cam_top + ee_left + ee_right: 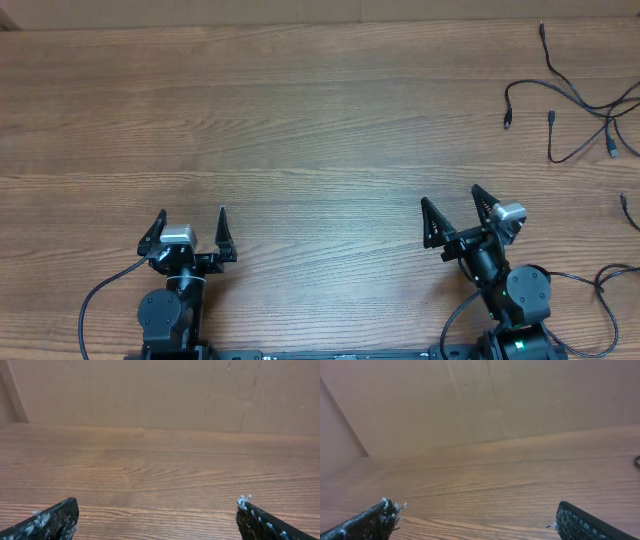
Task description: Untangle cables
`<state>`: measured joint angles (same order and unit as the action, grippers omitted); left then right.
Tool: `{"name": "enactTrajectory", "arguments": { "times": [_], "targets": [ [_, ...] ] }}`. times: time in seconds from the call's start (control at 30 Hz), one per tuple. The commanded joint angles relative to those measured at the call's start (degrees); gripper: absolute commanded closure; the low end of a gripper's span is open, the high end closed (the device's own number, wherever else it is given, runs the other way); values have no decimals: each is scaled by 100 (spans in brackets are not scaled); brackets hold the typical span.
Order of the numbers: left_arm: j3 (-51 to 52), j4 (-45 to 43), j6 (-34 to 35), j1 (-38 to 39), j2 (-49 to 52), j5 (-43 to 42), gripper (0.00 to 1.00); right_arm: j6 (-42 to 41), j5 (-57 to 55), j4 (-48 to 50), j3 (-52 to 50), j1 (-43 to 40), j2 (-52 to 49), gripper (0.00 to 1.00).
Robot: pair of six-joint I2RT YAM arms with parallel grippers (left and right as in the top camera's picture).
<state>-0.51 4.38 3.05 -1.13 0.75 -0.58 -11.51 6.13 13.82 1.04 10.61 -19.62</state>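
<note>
The cables [578, 112] are several thin black cords with small plug ends, crossing one another at the far right of the wooden table in the overhead view. A small bit of black cord [637, 462] shows at the right edge of the right wrist view. My left gripper [192, 221] is open and empty near the front edge at the left; it also shows in the left wrist view [157, 510]. My right gripper [450, 200] is open and empty at the front right, well short of the cables; it also shows in the right wrist view [472, 515].
A short black cord end [627, 212] lies at the right edge, and another thin black cord [612, 280] curls beside the right arm's base. A tan wall [150, 390] stands along the table's far edge [300, 22].
</note>
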Motion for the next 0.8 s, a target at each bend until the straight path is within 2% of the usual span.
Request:
{"name": "enactTrajectory", "arguments": {
  "times": [0.0,0.23,0.47,0.77],
  "targets": [
    [24,9,31,39,-50,59,0,267,-136,-444,-55,-107,595,0],
    [24,9,31,39,-50,59,0,444,-140,-1816,-55,-179,1982,0],
    [24,9,31,39,-50,59,0,669,-149,-1832,-57,-192,1947,0],
    [24,9,28,39,-50,59,0,1532,-166,-1847,-57,-197,1947,0]
  ]
}}
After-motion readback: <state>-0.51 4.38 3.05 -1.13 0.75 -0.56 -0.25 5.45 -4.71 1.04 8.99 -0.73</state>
